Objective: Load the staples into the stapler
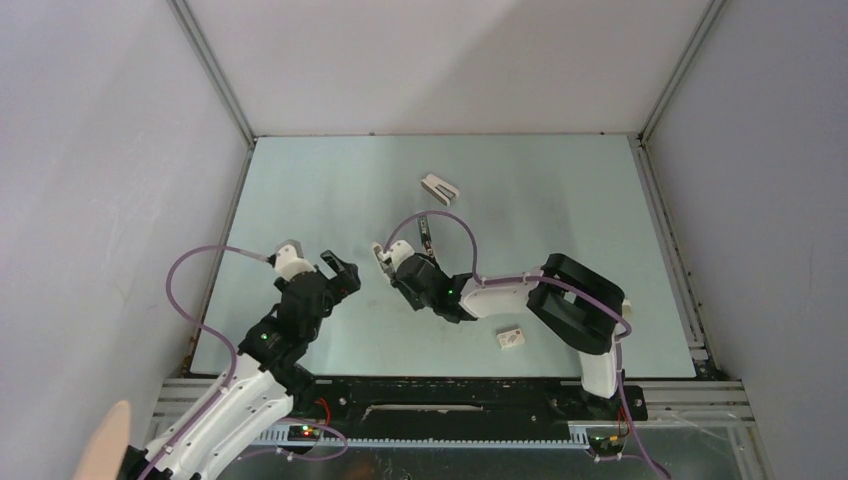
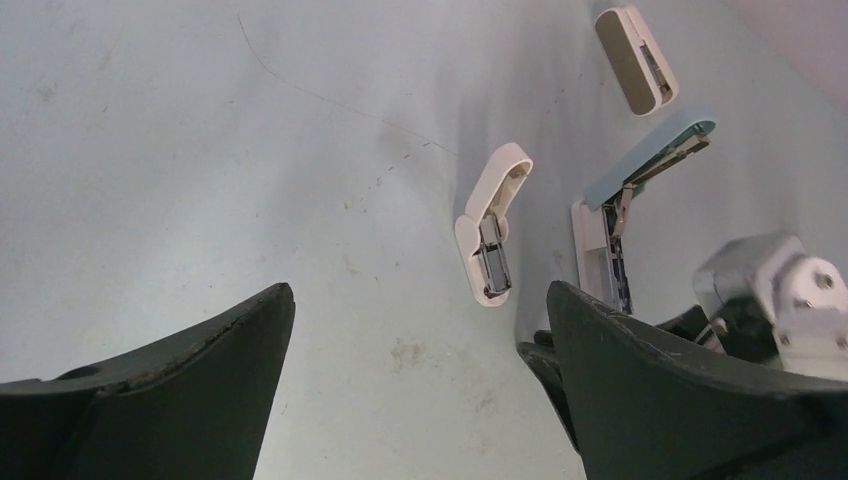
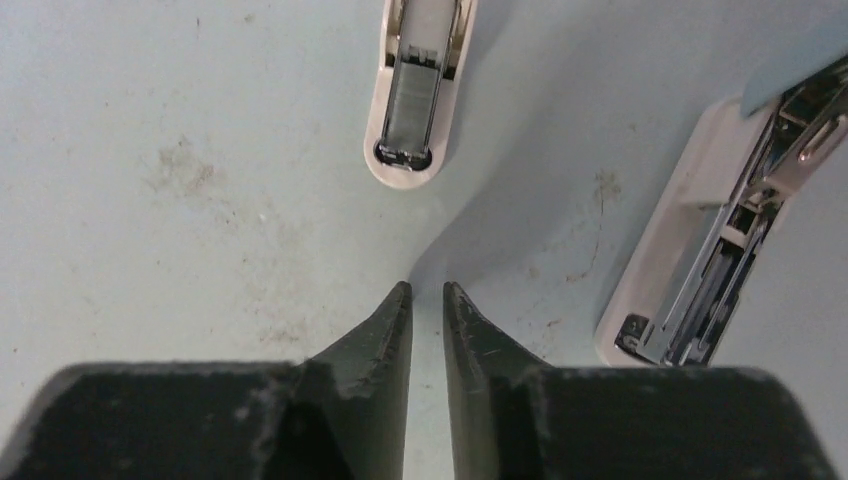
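- Two tools, both empty: right tool [image 3: 427,288] nearly shut beside the stapler [image 3: 715,235]; left tool [image 2: 420,290] wide open, farther off.
- Stapler lies hinged open, channel bared for loading.

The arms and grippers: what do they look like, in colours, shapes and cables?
Both arms mix white links with black joints: left arm, right arm. A pale purple cable loops along each, and a small green light shows on each. The left gripper and right gripper have dark, wedge-shaped fingers with scuffed edges.
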Action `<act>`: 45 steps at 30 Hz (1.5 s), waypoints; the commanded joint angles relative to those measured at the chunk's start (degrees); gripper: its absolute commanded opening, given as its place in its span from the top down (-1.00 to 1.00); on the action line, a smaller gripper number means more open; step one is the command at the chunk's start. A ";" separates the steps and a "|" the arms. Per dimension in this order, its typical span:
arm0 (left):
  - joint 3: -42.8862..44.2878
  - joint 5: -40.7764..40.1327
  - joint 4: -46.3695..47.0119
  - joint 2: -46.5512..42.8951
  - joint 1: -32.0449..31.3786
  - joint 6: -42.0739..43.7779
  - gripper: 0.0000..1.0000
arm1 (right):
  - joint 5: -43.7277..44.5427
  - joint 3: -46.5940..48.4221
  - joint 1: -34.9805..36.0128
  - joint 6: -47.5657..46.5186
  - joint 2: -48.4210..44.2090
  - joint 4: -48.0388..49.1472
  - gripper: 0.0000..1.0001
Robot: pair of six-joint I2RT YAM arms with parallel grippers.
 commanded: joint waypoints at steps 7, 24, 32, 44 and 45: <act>-1.04 4.55 4.41 2.62 6.26 -0.51 -0.99 | -0.91 0.29 0.14 -2.88 -1.15 8.39 -0.19; -3.41 9.68 6.83 2.66 11.31 -0.56 -0.99 | -0.33 8.33 -1.91 -3.14 8.21 11.60 0.16; -2.97 12.79 9.37 5.19 11.69 -0.76 -0.99 | 1.81 4.31 -0.18 -3.66 4.34 7.52 0.62; -2.59 22.21 24.29 17.28 12.72 -4.66 -0.93 | 0.09 -6.29 1.94 -0.17 -1.02 8.44 0.71; -2.27 23.10 25.74 19.59 12.76 -5.09 -0.90 | 0.09 -6.30 2.03 -0.22 -0.80 8.75 0.72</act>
